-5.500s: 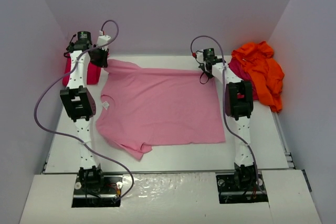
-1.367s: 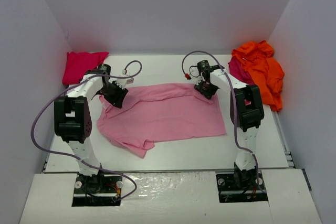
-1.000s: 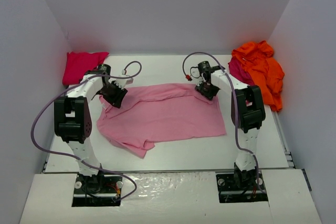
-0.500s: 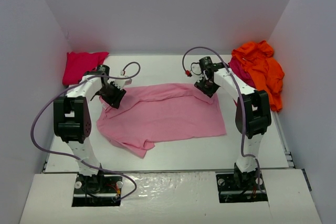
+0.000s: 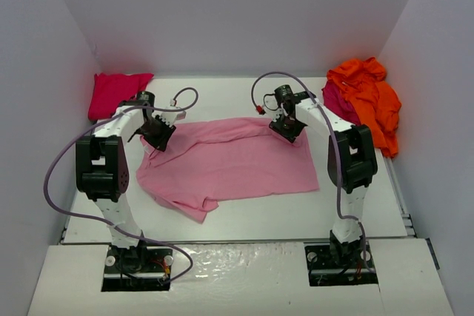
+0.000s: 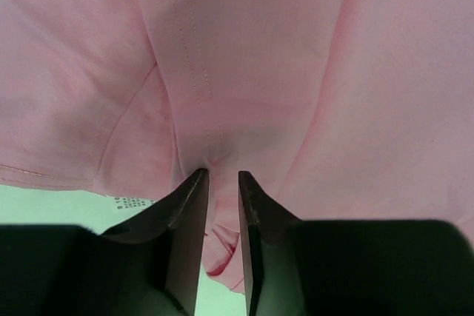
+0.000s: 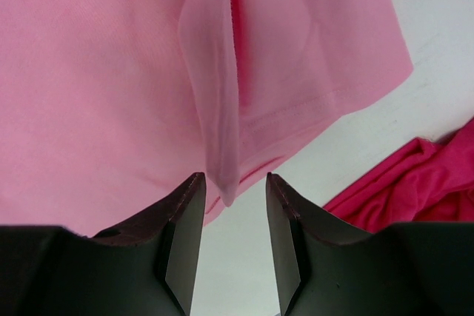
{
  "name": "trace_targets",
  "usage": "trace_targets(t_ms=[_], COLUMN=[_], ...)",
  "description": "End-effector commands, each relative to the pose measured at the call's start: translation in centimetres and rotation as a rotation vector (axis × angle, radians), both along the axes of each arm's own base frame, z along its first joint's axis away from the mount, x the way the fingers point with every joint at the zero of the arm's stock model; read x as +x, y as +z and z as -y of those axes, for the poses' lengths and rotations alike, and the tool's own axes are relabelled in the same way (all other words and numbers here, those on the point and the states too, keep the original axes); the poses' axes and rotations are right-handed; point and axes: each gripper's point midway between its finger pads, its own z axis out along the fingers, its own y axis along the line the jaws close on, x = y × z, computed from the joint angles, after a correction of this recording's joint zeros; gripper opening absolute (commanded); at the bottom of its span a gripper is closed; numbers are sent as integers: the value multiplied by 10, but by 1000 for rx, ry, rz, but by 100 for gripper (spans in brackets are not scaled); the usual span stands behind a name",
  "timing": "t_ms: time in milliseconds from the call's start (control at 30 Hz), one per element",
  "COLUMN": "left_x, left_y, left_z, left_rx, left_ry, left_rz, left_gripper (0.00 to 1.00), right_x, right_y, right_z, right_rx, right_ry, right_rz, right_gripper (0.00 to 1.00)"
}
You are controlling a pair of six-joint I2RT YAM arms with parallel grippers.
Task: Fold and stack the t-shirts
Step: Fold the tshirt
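The pink t-shirt [image 5: 229, 160] is spread across the middle of the table [image 5: 244, 212]. Near the collar, at the shirt's 10 o'clock corner, a fold of its cloth lies at the still parted, closing fingers of the left gripper [image 5: 158, 138]. At its 1 o'clock corner a raised ridge of cloth is straddled, unclamped, by the parted fingers of the right gripper [image 5: 287, 128]. The red t-shirt [image 5: 115, 92] is laid at the table's 10 o'clock corner, and the orange t-shirt [image 5: 366, 98] is heaped against the dark crimson t-shirt [image 5: 335, 98] at 2 o'clock.

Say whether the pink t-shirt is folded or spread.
Partly folded: far edge of the pink t-shirt lies doubled over; near sleeve sticks out.
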Motion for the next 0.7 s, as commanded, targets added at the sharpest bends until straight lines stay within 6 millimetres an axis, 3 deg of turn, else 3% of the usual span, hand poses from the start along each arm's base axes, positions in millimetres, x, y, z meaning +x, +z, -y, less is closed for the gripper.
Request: trace_targets(t_ms=[0, 100, 167, 267, 333, 667], left_x=[11, 12, 12, 11, 12, 1], left_y=[8, 6, 4, 5, 9, 11], left_z=[-3, -4, -5, -5, -6, -17], left_rx=[8, 14, 17, 20, 22, 62], left_ry=[-2, -3, -3, -5, -7, -17], left_rz=[40, 34, 30, 36, 53, 61], left_gripper=[13, 7, 0, 0, 0, 0], right_x=[-9, -9, -10, -14, -16, -10], right_y=[-5, -8, -11, -11, -11, 15], right_z=[2, 2, 1, 1, 1, 14], right_rx=[-17, -21, -23, -26, -31, -96], right_ry=[2, 1, 3, 16, 21, 32], right_rz=[-39, -48, -55, -62, -65, 9], right_gripper=[35, 35, 30, 8, 0, 0])
